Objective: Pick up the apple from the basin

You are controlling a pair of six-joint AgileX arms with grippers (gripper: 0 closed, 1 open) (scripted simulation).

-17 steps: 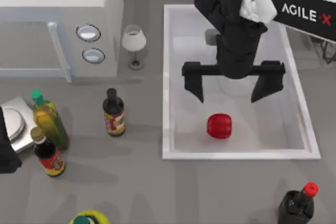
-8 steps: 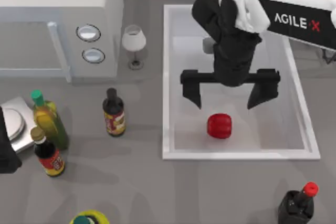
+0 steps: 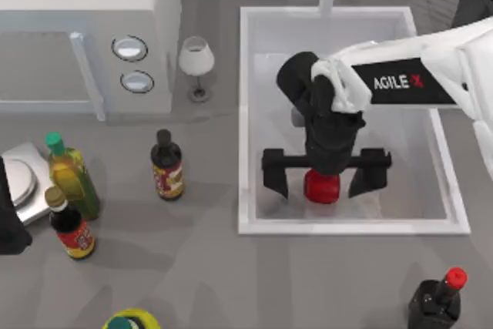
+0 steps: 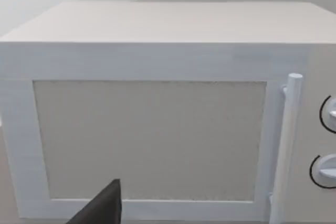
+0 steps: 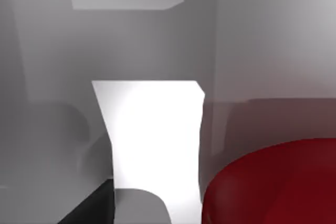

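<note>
**Right gripper straddling the apple inside the basin**

Top view. The small glossy solid-red apple lies on the flat pale bottom of the large white rectangular basin, in the part nearest the front wall, roughly midway between the side walls. The right gripper is down inside the basin directly over the fruit. Its two black fingers are spread wide: one finger stands left of the apple, the other to its right, each apart from the red skin with a gap showing on both sides. The black wrist body covers the top of the apple. The white forearm reaches in from the right edge and carries a black panel with white lettering "AGILE·X"; the last letter appears to have a red mark.

Right wrist view. The red curved surface of the apple is very close, with the grey basin walls behind and a bright white patch beside it.

The left arm is parked at the left edge of the grey tabletop. Left wrist view: a white microwave with a vertical bar handle and two round knobs; a dark finger tip shows, and I cannot tell how the left fingers stand.

Elsewhere on the tabletop: a clear wine glass, a dark sauce bottle with red-and-yellow label (text unreadable), a green-capped yellow oil bottle, a second dark labelled bottle, and a black red-capped bottle.
</note>
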